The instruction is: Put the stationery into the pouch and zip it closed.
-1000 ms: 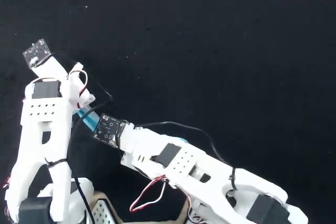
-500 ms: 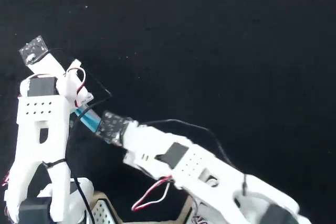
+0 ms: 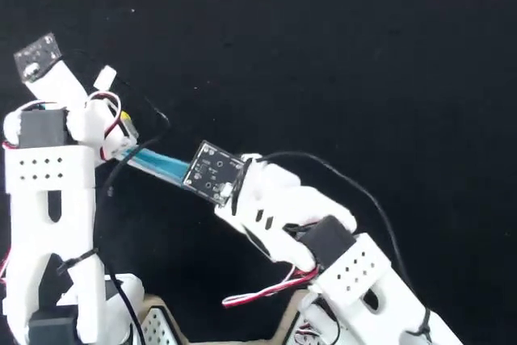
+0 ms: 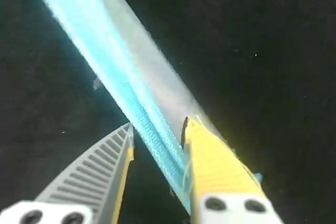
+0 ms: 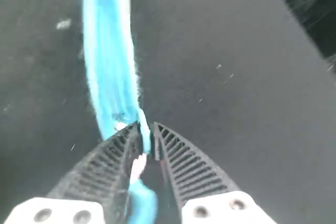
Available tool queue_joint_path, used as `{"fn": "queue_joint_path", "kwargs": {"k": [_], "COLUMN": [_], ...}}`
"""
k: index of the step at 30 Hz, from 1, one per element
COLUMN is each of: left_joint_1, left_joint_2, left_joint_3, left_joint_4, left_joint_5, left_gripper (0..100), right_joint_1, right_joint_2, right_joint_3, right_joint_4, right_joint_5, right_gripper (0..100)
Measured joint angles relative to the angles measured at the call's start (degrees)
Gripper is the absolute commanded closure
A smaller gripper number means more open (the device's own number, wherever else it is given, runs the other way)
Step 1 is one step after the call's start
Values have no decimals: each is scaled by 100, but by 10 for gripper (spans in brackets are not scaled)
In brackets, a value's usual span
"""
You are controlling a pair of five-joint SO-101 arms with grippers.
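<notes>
At my right gripper point(image 5: 146, 132), the jaws are clamped on one end of the blue pouch point(image 5: 107, 51). My left gripper point(image 4: 157, 137) is letting go of the other end, and the pouch is still between them over the black table point(image 3: 339, 78). I judge this the step of leaving the pouch to my right gripper; next I'd move it away. I cannot see what is inside.
</notes>
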Motion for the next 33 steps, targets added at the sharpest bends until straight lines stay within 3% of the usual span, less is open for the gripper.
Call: {"fn": "queue_joint_path", "kwargs": {"k": [4,9,17,24,30,33], "left_joint_1": [-26,-220,-1275,-1793,-1785,-1451], "left_joint_2": [0,0,-9,-211,-1433,-2321], "left_joint_3": [-536,-1099,-1538,-1785,-1538,-923], "left_joint_4": [387,721,747,756,949,949], "left_joint_5": [-422,-1556,-3631,-4273,-5169,-5292], "left_gripper": [838,838,836,834,833,833], "right_joint_1": [26,26,26,26,35,35], "right_joint_2": [-26,-26,-26,422,985,1257], "right_joint_3": [-316,-879,-1741,-2321,-2963,-3385], "right_joint_4": [-264,-343,-343,-343,-343,-132], "right_joint_5": [18,18,18,26,26,26], "right_gripper": [988,988,988,988,988,988]}}
